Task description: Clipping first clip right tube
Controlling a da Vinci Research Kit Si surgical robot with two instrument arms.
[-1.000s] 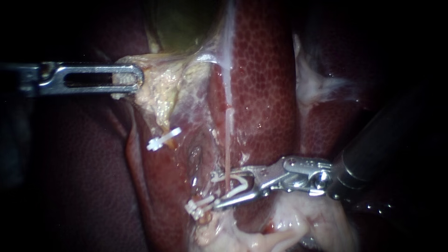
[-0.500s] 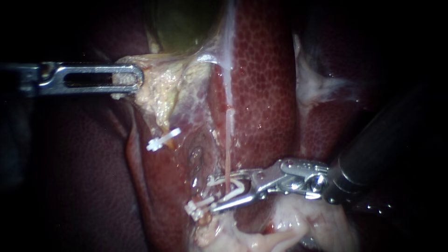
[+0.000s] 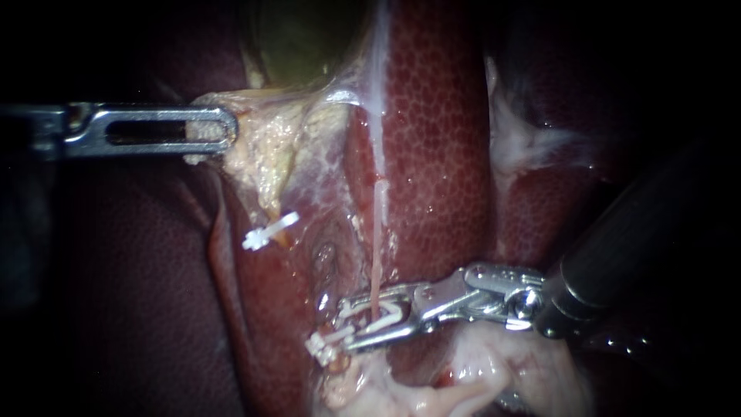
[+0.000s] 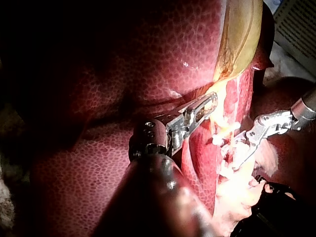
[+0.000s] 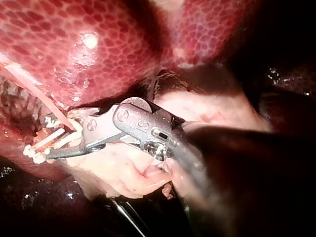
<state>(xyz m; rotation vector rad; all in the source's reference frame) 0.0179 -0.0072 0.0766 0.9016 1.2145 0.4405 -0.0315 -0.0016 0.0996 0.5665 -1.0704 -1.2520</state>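
The right tube (image 3: 377, 232) is a thin pink strand running down over the liver (image 3: 440, 139). My right instrument (image 3: 347, 323) comes in from the right, and its jaws straddle this tube low down, with a white clip (image 3: 390, 313) held between them. In the right wrist view the same jaws (image 5: 52, 143) enclose the clip (image 5: 57, 138) around the tube (image 5: 39, 96). My left instrument (image 3: 225, 130) is shut on yellowish tissue at the base of the gallbladder (image 3: 301, 38), holding it out to the left. The left wrist view shows those jaws (image 4: 210, 102) closed on that tissue.
A white clip (image 3: 270, 230) sits on the left tube below the yellow tissue. Another white clip (image 3: 328, 344) lies just beyond the right jaws' tips. Pale fatty tissue (image 3: 478, 378) bulges beneath the right instrument's shaft.
The right instrument's jaws have narrowed around the tube, squeezing the clip flatter, and its wrist has shifted slightly left. The left instrument has not moved.
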